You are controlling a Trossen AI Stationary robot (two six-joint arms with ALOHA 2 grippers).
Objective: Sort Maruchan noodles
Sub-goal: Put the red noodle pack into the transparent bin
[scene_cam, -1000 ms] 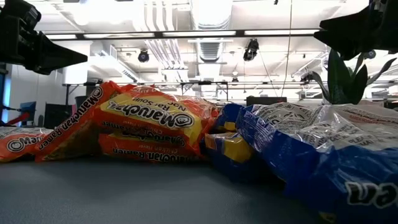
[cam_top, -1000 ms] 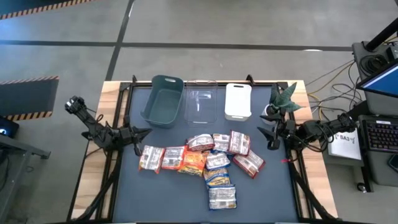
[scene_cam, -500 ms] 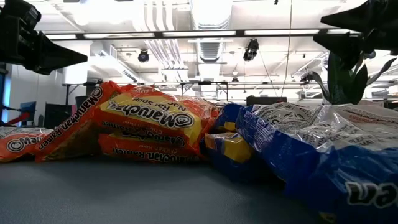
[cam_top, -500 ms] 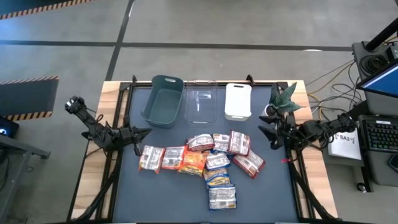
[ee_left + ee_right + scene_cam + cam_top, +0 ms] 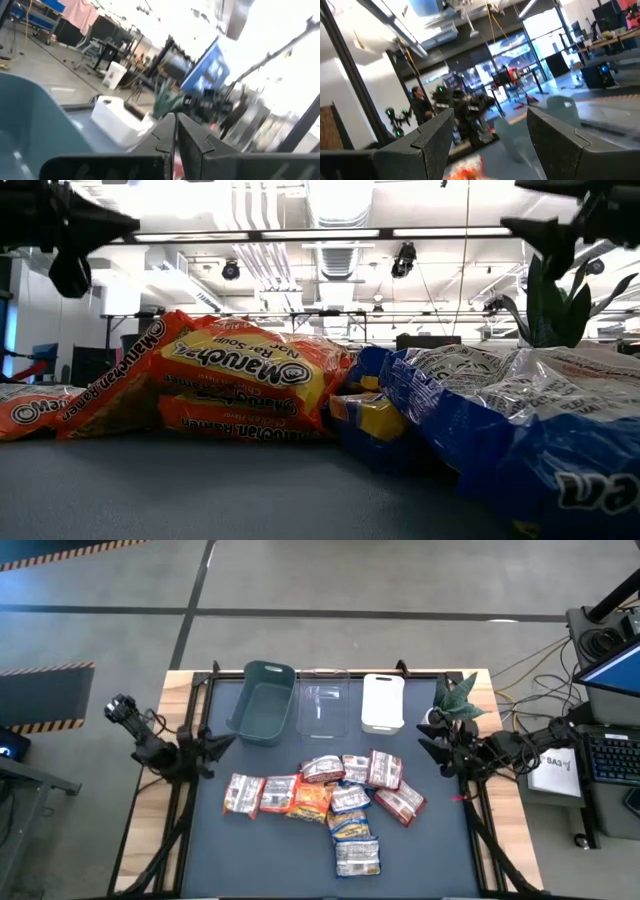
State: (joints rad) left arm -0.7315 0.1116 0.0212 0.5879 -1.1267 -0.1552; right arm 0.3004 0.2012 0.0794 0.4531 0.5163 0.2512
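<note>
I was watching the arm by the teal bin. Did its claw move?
Yes. The left claw swung up toward the teal bin, away from the noodle packets.

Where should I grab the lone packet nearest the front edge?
Take the front noodle packet across its short width, coming straight down. It lies flat and its front end is clear of the pile, so the fingers fit on both long edges.

The Maruchan noodles [image 5: 325, 800] lie as a loose cluster of glossy flat packets in the lower middle of the high view. Orange and red-and-white packets form a rough row, some overlapping, from the leftmost packet [image 5: 243, 794] to the rightmost red one [image 5: 400, 803]. Two blue-and-yellow packets trail toward the bottom, the lowest [image 5: 357, 857] lying flat. In the low view an orange packet [image 5: 245, 370] rests tilted atop others.
</note>
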